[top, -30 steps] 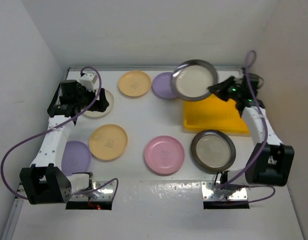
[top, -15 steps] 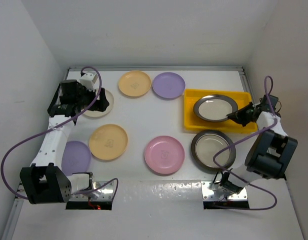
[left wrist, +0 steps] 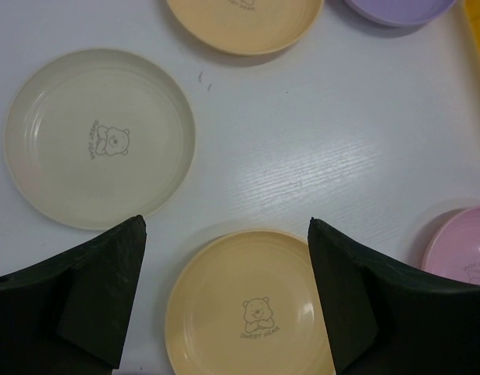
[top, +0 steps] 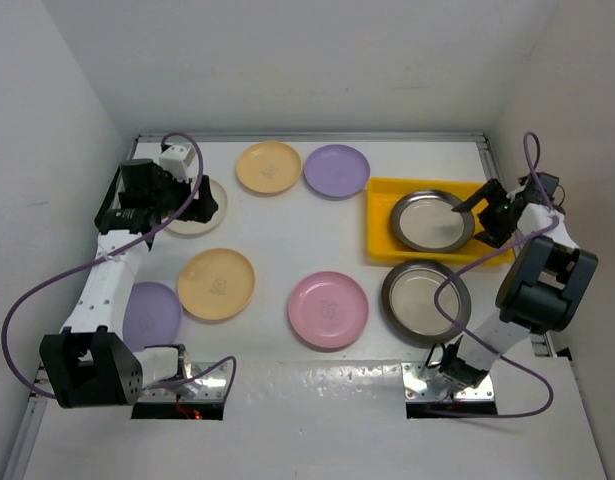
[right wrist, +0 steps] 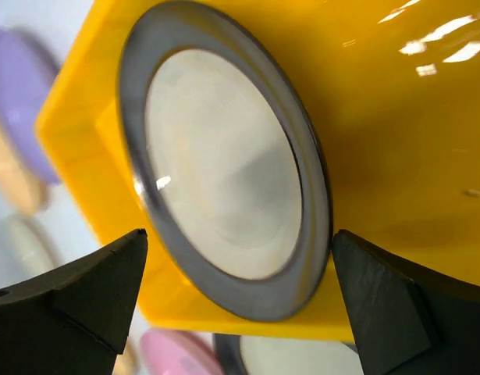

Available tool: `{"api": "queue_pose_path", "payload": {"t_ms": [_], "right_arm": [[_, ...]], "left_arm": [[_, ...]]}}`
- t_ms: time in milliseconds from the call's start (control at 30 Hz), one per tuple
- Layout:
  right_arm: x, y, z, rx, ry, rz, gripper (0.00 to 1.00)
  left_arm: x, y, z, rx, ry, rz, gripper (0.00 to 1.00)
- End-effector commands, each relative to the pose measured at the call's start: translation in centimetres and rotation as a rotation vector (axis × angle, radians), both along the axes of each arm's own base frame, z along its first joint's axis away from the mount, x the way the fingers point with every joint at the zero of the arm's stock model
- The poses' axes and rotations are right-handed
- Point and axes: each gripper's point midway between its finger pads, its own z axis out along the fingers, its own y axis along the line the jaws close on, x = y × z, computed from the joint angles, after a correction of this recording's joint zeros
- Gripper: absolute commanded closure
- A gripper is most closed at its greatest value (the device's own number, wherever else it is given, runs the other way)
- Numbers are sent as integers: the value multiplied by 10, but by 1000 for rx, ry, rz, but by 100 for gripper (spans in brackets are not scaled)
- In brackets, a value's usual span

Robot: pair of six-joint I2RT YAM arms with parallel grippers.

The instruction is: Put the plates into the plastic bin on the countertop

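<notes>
Lying inside the shallow yellow plastic bin (top: 379, 242) at the right of the overhead view is a round dark-rimmed plate with a cream centre (top: 432, 221); the right arm's jaws stand wide open at its right edge, gripping nothing; the left arm's jaws, open and empty, hang over a cream plate (left wrist: 99, 148) and a peach plate (left wrist: 251, 308) at the left; a second dark-rimmed plate (top: 425, 302) sits just below the bin; a pink plate (top: 328, 309) rests on the white bench (top: 287, 230).
</notes>
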Motion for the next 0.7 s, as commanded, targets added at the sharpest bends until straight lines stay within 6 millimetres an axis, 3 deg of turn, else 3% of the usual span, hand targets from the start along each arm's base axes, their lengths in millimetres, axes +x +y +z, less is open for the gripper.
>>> {"api": "queue_pose_path", "payload": {"t_ms": [0,33,100,133,167,200,233,267,333,367,500,567,667], "right_arm": [[-17,-38,51,-267,14,-86,0],[-32,-47,68,-329,22,-160,0],[-71,-56,48,-380,132,-294,0],[-84,-56,71,-383,60,-369,0],[-114,-43,31,-333,162,-405,0],[-125,-39,23,-311,177,-447,0],[-134,-37,31,-318,127,-487,0],[-162,-24,-9,-275,222,-508,0],[-176,-19,-20,-242,224,-574,0],[-194,-10,-42,-236,277,-585,0],[-220,-10,-68,-273,357,-628,7],[-219,-1,-76,-228,367,-588,10],[-209,21,-87,-113,349,-485,24]], "left_arm": [[3,-5,11,-1,-51,-28,15],[2,-6,8,-6,-43,-35,15],[1,-6,8,-6,-42,-35,15],[0,-10,11,-5,-53,-46,15],[0,-10,11,-5,-53,-46,15],[-1,-14,11,-6,-53,-57,15],[-1,-14,11,-6,-53,-57,15],[-3,-19,7,-14,-39,-65,15],[-5,-27,10,-14,-48,-89,15],[-7,-36,10,-15,-48,-113,15],[-16,-48,15,22,-68,-161,15],[-21,-50,12,30,-64,-175,15],[-27,-53,10,42,-68,-179,15]]}}
